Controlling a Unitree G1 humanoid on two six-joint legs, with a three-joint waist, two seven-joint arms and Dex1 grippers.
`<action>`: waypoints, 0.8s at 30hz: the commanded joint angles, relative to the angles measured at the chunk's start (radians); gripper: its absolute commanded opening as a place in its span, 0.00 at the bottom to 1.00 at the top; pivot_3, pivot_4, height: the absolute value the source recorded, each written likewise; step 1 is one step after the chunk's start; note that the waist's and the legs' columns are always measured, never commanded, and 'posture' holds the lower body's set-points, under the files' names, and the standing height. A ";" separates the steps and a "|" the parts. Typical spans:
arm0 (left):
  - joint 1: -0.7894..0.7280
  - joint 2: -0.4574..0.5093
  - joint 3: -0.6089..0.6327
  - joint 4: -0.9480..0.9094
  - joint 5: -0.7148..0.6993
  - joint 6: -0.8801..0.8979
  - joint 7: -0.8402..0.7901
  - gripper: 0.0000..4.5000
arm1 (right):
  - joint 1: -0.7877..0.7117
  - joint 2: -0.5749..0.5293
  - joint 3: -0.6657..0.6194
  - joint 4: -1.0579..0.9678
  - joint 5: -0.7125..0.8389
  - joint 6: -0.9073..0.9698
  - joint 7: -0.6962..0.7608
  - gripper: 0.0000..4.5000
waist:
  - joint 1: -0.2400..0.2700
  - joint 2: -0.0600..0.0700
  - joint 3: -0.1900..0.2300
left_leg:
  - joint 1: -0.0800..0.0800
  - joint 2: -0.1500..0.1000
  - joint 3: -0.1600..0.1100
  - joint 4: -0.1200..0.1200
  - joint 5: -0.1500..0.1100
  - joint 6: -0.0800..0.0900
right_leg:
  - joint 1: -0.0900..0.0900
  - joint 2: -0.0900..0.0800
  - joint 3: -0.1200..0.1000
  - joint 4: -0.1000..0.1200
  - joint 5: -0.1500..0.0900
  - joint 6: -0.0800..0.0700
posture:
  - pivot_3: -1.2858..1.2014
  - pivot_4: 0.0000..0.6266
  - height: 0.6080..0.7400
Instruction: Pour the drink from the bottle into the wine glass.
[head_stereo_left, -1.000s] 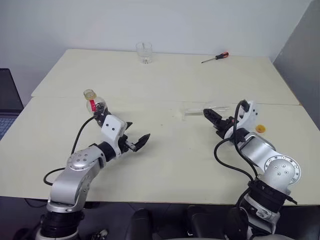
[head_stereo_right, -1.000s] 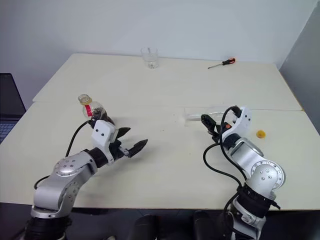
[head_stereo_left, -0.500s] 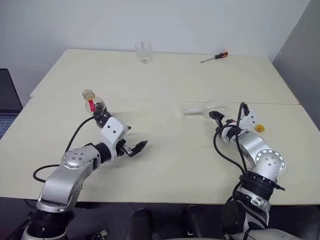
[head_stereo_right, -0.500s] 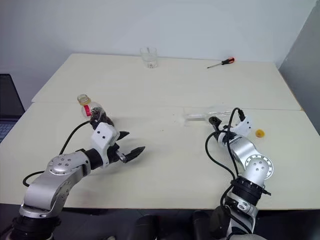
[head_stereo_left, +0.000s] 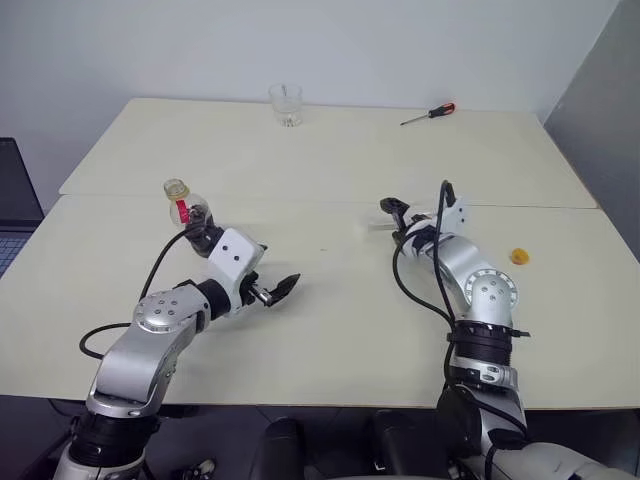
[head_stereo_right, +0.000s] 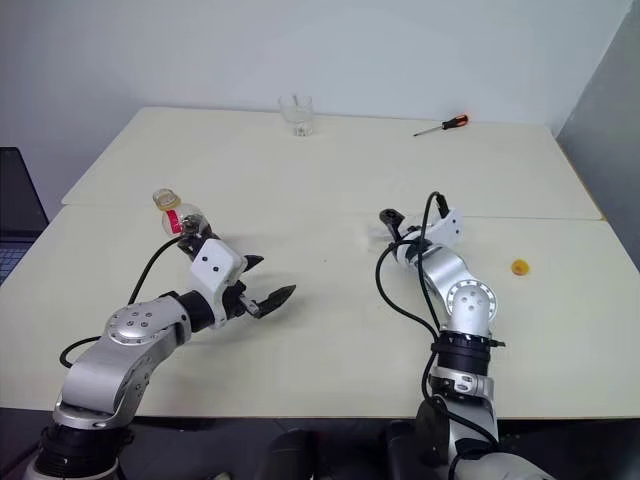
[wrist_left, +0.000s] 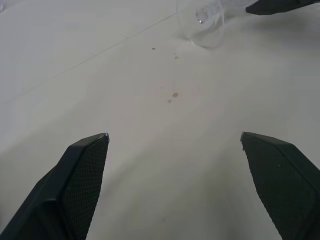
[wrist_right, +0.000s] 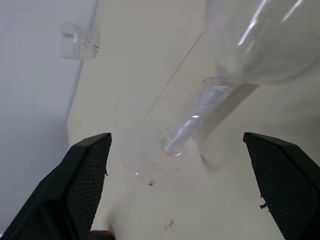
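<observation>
The wine glass (wrist_right: 192, 122) lies on its side on the table. Its stem runs between the fingers of my right gripper (wrist_right: 176, 135), which is open and touches nothing; bowl and foot lie to either side. The same gripper (head_stereo_left: 398, 222) hovers low over the glass at mid-table. The glass's round foot (wrist_left: 205, 27) faces my left gripper (wrist_left: 174, 135), which is open and empty. The bottle (head_stereo_left: 190, 208) stands upright just behind my left gripper's (head_stereo_left: 272, 272) wrist, with the dark drink (head_stereo_left: 200, 216) in its lower part.
A short clear tumbler (head_stereo_left: 286, 104) stands at the far edge of the table. A red-handled screwdriver (head_stereo_left: 430, 114) lies at the back right. A yellow cap (head_stereo_left: 519, 256) rests to the right of my right arm. A laptop (head_stereo_left: 15, 200) sits beyond the left edge.
My right gripper has swung forward and to the left, rolling its wrist, and now reaches over the lying wine glass. The left arm has stayed where it was.
</observation>
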 joint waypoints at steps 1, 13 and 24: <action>-0.018 -0.001 0.005 -0.011 0.013 -0.017 0.007 1.00 | -0.083 0.057 0.005 0.050 -0.001 -0.052 0.056 1.00 | 0.000 0.000 0.000 | 0.000 0.000 0.000 0.000 0.000 0.000 | 0.000 0.000 0.000 0.000 0.000 0.000 | 0.52 0.24 1.00; -0.014 -0.006 0.007 -0.007 0.036 -0.026 0.013 1.00 | -0.155 0.024 -0.010 0.234 -0.063 -0.158 0.151 1.00 | 0.000 0.000 0.000 | 0.000 0.000 0.000 0.000 0.000 0.000 | 0.000 0.000 0.000 0.000 0.001 -0.001 | 0.52 0.24 1.00; -0.019 -0.004 0.003 0.001 0.050 -0.036 0.005 1.00 | -0.186 0.008 -0.051 0.354 -0.151 -0.248 0.179 0.92 | 0.001 0.000 0.000 | 0.000 0.000 0.000 0.000 0.000 0.000 | 0.000 0.000 0.000 0.000 0.001 -0.001 | 0.52 0.24 1.00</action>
